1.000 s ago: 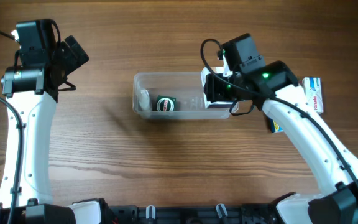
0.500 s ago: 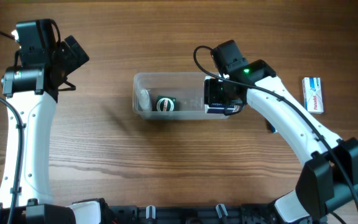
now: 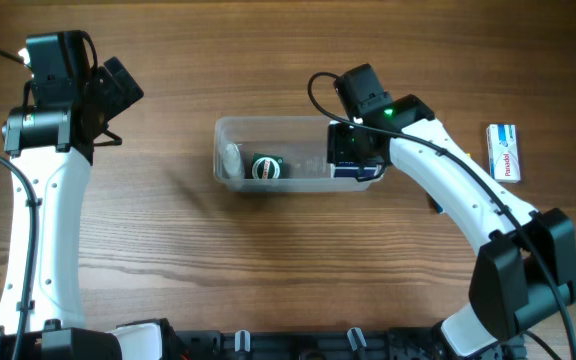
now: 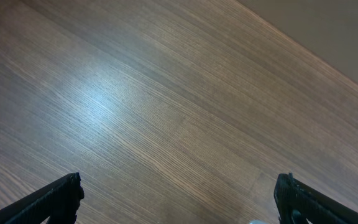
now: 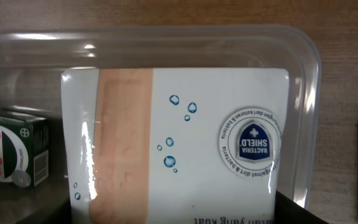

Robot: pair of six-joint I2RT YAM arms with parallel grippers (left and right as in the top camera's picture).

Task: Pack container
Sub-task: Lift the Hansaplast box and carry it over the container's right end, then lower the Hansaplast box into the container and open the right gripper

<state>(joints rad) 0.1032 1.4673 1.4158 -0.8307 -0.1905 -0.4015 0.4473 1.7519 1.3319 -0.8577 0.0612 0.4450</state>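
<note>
Packing is partly done. The container (image 3: 298,128) sits mid-surface, and it already holds a green box (image 3: 265,167) near its middle and a small white item (image 3: 230,157) at its left end; we cannot tell what that item is.

The right arm (image 3: 458,190) reaches over the container's right end. The right jaws look clamped on a white plaster box (image 5: 179,155) – the fingers themselves barely show in the wrist view, so we go by the overhead. That box is down inside the right end, clearly apart from the green box (image 5: 14,155), with its far edge close to the container wall (image 5: 309,62). We cannot tell whether it already rests on the bottom.

The left arm (image 3: 38,200) is parked at the upper left, well apart from everything. The left jaws are spread wide with nothing between them, over bare wood surface (image 4: 166,93).

Left to do, as we judge it: let go of the plaster box and pull out, then fetch the blue-and-white box (image 3: 505,152) – it lies on the surface to the right, well apart from the container.
</note>
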